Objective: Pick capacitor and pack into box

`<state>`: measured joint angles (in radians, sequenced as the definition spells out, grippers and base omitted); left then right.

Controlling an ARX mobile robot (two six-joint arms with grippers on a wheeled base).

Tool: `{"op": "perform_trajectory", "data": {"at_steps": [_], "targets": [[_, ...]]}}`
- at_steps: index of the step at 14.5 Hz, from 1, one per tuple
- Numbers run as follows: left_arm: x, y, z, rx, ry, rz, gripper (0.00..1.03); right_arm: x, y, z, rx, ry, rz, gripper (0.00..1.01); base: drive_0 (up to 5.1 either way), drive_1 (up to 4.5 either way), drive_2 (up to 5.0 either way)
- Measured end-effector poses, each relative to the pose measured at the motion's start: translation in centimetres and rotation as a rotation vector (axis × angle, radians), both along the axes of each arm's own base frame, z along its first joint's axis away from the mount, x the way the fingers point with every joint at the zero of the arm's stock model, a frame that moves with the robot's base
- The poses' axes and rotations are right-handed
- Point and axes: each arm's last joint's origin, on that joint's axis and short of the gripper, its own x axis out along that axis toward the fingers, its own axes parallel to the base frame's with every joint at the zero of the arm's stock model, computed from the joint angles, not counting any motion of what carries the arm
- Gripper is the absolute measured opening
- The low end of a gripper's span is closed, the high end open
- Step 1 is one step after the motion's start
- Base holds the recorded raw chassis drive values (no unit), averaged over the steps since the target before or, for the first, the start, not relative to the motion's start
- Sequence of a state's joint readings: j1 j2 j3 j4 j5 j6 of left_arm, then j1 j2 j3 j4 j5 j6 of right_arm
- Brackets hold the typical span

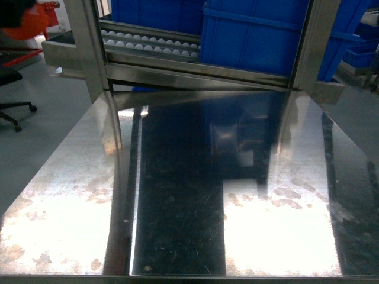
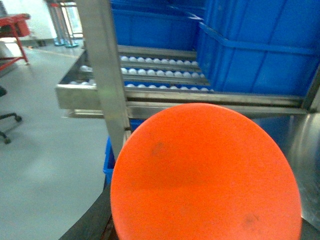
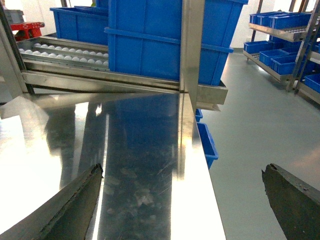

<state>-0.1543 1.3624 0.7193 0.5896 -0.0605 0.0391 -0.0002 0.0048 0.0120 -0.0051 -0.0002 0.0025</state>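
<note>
I see the capacitor in my left gripper, but not the box in any view. My right gripper (image 3: 182, 200) has its fingers (image 3: 75, 207) spread wide apart above the steel table (image 1: 177, 225), with nothing between them. The capacitor, an orange disc (image 2: 205, 175), fills the left wrist view, held between the left fingers. Blue bins (image 1: 260, 29) stand on the roller rack (image 1: 148, 44) behind the table; their contents are hidden.
</note>
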Motion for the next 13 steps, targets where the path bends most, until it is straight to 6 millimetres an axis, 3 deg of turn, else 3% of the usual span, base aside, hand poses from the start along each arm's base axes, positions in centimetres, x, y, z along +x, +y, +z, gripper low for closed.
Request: {"op": "perform_trajectory", "data": {"at_steps": [2, 8, 13], "targets": [[-3.5, 0.6, 0.3, -0.024, -0.038, 0.038, 0.45, 0.0, 0.0, 0.0, 0.0, 0.0, 0.0, 0.98, 0.0, 0.0, 0.0], [-3.8, 0.5, 0.1, -0.028, -0.052, 0.054, 0.45, 0.0, 0.0, 0.0, 0.0, 0.0, 0.0, 0.98, 0.0, 0.0, 0.0], [-9.1, 2.7, -4.5, -0.037, -0.041, 0.103, 0.45, 0.0, 0.0, 0.0, 0.0, 0.0, 0.0, 0.98, 0.0, 0.0, 0.0]]}}
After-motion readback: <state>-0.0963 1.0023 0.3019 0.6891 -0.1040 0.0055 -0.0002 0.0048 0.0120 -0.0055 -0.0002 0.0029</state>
